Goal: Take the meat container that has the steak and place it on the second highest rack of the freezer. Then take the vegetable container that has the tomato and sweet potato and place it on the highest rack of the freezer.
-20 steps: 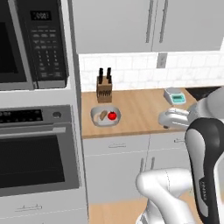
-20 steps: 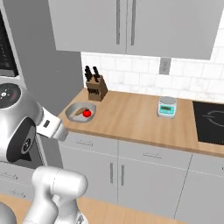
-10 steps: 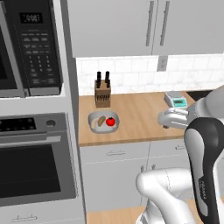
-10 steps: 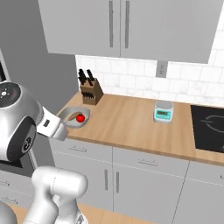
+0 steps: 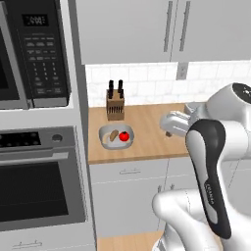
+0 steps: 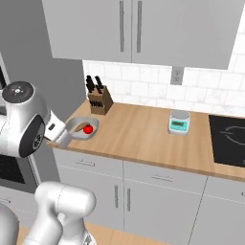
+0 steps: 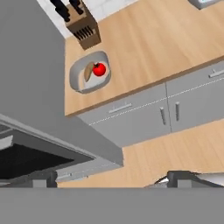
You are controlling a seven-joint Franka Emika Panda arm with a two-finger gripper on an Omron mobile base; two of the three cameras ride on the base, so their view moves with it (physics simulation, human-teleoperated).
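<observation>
The vegetable container (image 5: 104,133) is a pale grey dish on the wooden counter, holding a red tomato (image 5: 124,136) and a tan sweet potato (image 5: 113,135). It sits in front of the knife block, near the counter's left end. The right base view shows the container (image 6: 72,125) just beyond my white hand. In the hand view the container (image 7: 76,72) lies far off at upper left, with the tomato (image 7: 99,69) inside. My gripper (image 7: 113,178) is open, its tips wide apart with nothing between them. The meat container, the steak and the freezer are out of view.
A knife block (image 5: 115,105) stands against the tiled wall behind the dish. A microwave (image 5: 34,54) and a wall oven (image 5: 34,186) fill the tall unit on the left. A kitchen scale (image 6: 179,121) and a black cooktop (image 6: 229,139) lie to the right. Upper cabinets hang overhead.
Both base views have shifted a little, so the camera moved; things on the counter kept their places. The gripper stays open.
</observation>
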